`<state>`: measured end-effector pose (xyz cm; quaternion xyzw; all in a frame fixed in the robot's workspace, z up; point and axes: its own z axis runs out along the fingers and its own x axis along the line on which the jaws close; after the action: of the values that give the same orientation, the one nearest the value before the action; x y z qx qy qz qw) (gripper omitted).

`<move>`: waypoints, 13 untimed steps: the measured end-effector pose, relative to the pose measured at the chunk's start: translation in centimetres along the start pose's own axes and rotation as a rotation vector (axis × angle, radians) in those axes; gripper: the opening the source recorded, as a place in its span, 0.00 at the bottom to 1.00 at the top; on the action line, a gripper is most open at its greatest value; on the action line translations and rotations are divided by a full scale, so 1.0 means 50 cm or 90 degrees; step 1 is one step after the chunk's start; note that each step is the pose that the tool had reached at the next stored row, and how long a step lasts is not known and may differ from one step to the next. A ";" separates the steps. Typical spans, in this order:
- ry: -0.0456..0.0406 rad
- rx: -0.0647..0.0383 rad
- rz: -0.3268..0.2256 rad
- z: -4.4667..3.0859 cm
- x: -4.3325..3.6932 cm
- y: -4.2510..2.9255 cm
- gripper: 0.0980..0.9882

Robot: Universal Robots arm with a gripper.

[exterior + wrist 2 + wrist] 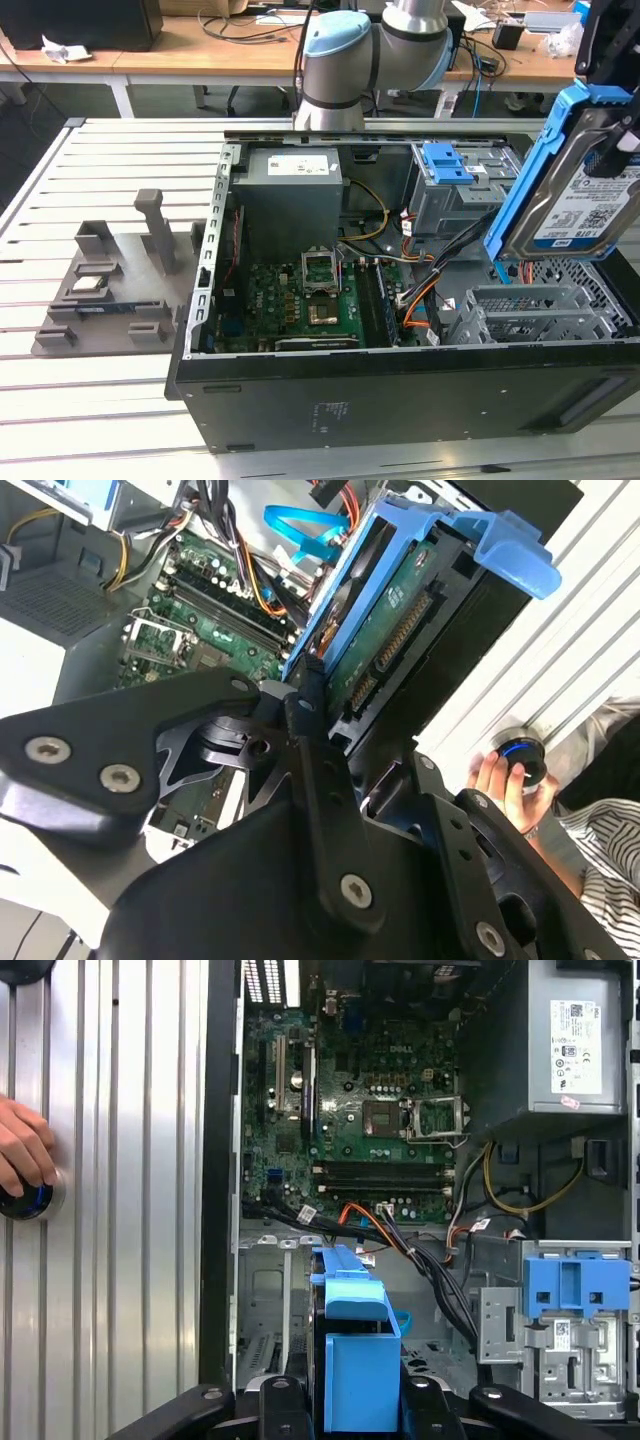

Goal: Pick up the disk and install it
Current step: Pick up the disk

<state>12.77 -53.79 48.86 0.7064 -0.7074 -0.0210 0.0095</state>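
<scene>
Halfway there, judging by this. Pickup part done: gripper (345,1400) clamped onto the disk (570,190), squeezing its blue frame from both sides, fingers (275,1400) flanking it edge-on in the first wrist view. Hanging in the air, tilted, label toward the exterior camera, over the exterior view's right end of the open computer case (400,400). Not touching the case or anything inside it, as far as can be told. Connector edge and green circuit-board side showing in the second wrist view.

Install part not done. Sitting in no bay, plugged into nothing. Under it, a grey metal drive cage (530,310) with open slots, looking like the likely home, though only a guess. Just beyond that, another cage with a blue latch (450,165). Orange and black cables (420,295) snaking between the motherboard (310,300) and the cages, close under the disk, so worth watching for a snag.

Off to the exterior view's left, a grey fixture (110,280) on the slatted table (100,150), holding a small square chip (85,285). Nothing to do with this job. Also a person's hand (20,1145) resting on a round knob (28,1200) on the table beside the case in the first wrist view, well apart from the gripper.
</scene>
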 end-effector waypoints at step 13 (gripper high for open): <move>-0.0012 0.000 0.024 0.030 0.021 -0.013 0.30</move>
<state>13.33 -54.83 47.31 0.6927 -0.7209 -0.0213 0.0091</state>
